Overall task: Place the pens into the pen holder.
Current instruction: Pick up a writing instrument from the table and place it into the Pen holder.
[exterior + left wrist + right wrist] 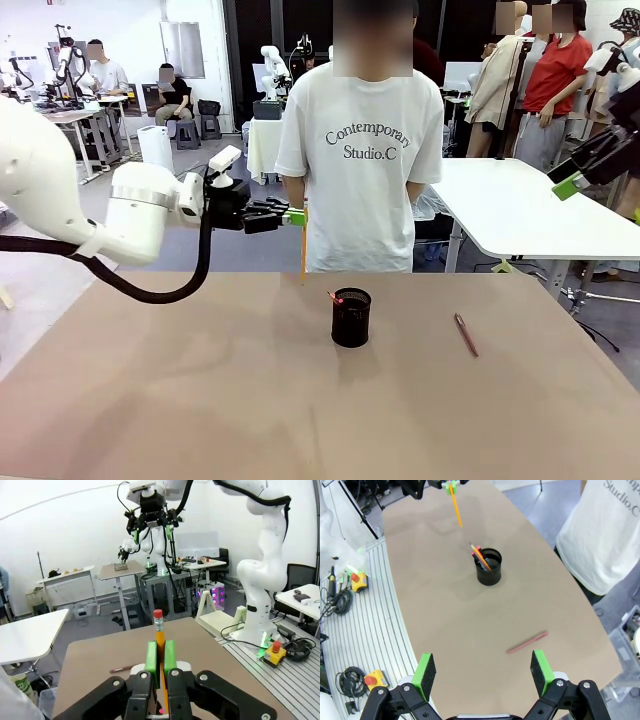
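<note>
Pencil (303, 250) vertical in left pincer (296, 217), maroon pen (466, 335) lying flat

light: bright, even, indoor overhead, no hard patches
front view: sharp through mid-field; table (200, 400) matte, evenly lit; white arm casing at picture left close to blown out
shadows: soft and faint; dim smudge on table just beside pen holder (489, 567)
left wrist view: wide-angle bend, wall-ceiling line curves; white wall washed out; left tool (160, 645) and its black body at bottom edge a bit soft, pencil (159, 627) crisp
right wrist view: fisheye, table edge bows; right tool (482, 667) pads sharp; maroon pen (527, 642) slightly soft
glare: green lamp glow at far arm base, left wrist view
motion blur: none seen
</note>
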`<state>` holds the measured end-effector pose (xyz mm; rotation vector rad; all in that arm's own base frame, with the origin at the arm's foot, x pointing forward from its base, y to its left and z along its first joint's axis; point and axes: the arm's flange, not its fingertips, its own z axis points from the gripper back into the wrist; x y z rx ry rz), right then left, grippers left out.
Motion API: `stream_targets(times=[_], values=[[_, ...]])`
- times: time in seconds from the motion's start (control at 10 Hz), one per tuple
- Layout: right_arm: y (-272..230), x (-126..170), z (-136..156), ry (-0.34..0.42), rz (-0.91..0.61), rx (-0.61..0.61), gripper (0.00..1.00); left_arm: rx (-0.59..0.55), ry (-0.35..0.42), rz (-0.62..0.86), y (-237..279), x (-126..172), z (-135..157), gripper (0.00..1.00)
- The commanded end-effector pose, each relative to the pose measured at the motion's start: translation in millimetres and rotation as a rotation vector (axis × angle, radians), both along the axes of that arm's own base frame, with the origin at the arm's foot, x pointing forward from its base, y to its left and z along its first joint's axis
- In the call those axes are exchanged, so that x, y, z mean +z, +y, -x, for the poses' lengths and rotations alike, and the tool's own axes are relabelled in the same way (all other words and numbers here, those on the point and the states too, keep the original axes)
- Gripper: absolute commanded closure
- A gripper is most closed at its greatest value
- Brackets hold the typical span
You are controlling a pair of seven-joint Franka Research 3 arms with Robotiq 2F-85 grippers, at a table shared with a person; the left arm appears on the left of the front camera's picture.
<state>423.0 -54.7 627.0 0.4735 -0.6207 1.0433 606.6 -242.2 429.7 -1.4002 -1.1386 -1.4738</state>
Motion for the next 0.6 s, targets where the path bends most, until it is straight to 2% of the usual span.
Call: stream_targets(times=[0.0,0.1,0.5], values=[[1,3,0,-0.003,-0.001,0.003,0.00,-0.017,-0.010,0.054,-13,-2,-15,1.00],[1,3,0,-0.003,-0.001,0.003,0.00,0.000,0.000,0.000,0,0,0,1.00],[1,3,0,-0.003,-0.001,0.003,0.00,-0.005,0.000,0.011,-6,-4,-8,1.00]])
